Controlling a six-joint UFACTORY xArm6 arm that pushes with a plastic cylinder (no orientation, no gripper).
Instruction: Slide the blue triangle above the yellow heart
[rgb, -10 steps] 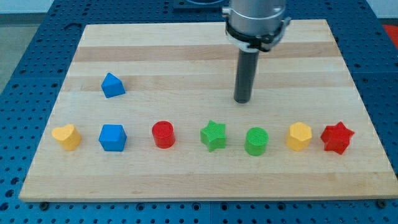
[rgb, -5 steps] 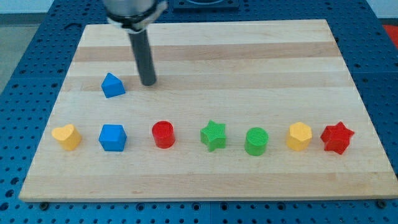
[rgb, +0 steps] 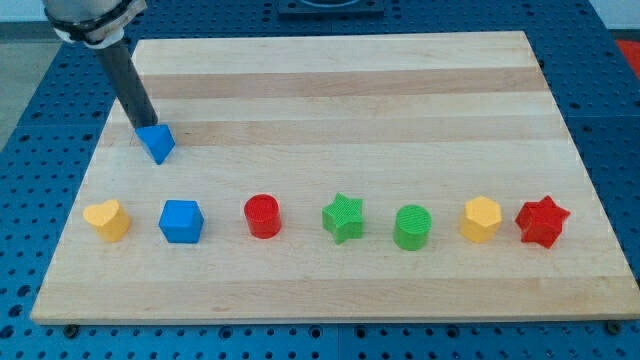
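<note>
The blue triangle (rgb: 157, 143) lies on the wooden board near its left side, turned with a corner pointing down. My tip (rgb: 143, 124) touches the triangle's upper left edge; the dark rod leans up to the view's top left. The yellow heart (rgb: 107, 218) sits at the left end of the bottom row, below and left of the triangle.
The bottom row runs left to right: a blue cube (rgb: 181, 221), a red cylinder (rgb: 263, 215), a green star (rgb: 343, 217), a green cylinder (rgb: 412, 227), a yellow hexagon (rgb: 481, 218) and a red star (rgb: 542, 221). The board's left edge (rgb: 92, 170) is close to the triangle.
My tip swept from the board's middle right to the left, pushed along the far side of the blue triangle and now touches its upper left. The triangle shifted left and slightly down and turned.
</note>
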